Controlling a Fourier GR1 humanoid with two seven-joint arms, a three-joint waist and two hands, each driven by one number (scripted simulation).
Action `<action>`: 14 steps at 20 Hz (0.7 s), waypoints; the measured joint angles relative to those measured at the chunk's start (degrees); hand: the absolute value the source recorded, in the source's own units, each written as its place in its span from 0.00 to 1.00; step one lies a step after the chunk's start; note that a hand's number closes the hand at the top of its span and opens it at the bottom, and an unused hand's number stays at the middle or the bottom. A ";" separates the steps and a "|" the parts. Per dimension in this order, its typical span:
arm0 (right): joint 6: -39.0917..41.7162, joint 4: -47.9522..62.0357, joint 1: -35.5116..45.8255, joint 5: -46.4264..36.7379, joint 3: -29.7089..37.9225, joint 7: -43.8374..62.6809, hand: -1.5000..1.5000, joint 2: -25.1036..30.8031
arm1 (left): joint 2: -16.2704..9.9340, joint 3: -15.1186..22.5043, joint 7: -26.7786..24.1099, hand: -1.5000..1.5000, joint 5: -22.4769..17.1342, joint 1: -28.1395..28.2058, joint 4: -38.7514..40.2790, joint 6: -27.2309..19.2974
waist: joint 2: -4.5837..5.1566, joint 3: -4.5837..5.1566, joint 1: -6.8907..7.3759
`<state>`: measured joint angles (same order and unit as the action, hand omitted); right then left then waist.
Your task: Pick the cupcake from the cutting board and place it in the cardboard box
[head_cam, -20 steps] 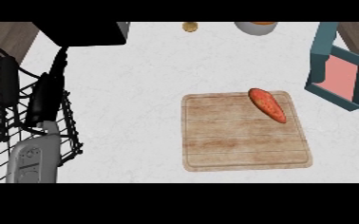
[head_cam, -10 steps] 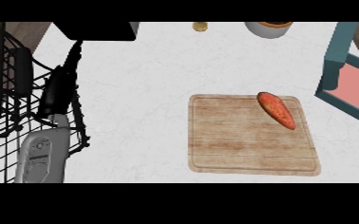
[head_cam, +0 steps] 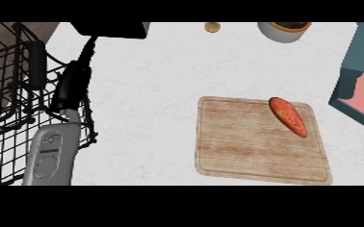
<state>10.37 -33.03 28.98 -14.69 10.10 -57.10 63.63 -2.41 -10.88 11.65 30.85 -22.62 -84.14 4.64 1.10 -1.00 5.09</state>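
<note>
A grey forearm (head_cam: 48, 155) enters at the lower left, its black left hand (head_cam: 71, 84) stretched over a black wire rack (head_cam: 21, 125); whether its fingers are open cannot be told. A long orange-red item (head_cam: 288, 117), no cupcake by its look, lies on the wooden cutting board (head_cam: 259, 144), near its far right corner. The teal box (head_cam: 348, 84) sits at the right edge. Farther off stand a pot (head_cam: 284, 30) and a small round yellow thing (head_cam: 212, 27).

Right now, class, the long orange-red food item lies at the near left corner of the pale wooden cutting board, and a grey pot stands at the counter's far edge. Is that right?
Not quite. The long orange-red food item lies at the far right corner of the pale wooden cutting board, not the near left. The head view shows it. The grey pot does stand at the counter's far edge.
</note>
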 measured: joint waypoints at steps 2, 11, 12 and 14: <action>1.26 1.09 1.75 0.43 -0.52 1.01 1.00 -0.65 | -0.04 0.40 -0.14 0.50 -0.35 -0.32 0.39 0.04 | 0.00 0.02 0.39; 5.91 4.56 10.61 -0.51 -5.07 7.10 1.00 -6.24 | -0.22 1.98 -0.90 0.50 -0.39 -1.17 1.91 -1.25 | -0.08 0.05 1.54; 6.03 5.14 11.37 -0.83 -5.56 7.52 1.00 -7.09 | -0.46 1.97 -0.85 0.50 -0.53 -1.32 1.97 -1.20 | -0.04 0.04 1.58; 5.85 6.04 12.85 -1.65 -6.57 8.53 1.00 -8.78 | -0.65 2.19 -1.06 0.50 -0.74 -1.19 2.07 -1.24 | -0.08 -0.03 1.52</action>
<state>16.21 -26.98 41.83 -16.34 3.53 -48.57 54.85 -3.06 -8.69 10.60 30.11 -23.81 -82.07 3.40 1.01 -1.03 6.61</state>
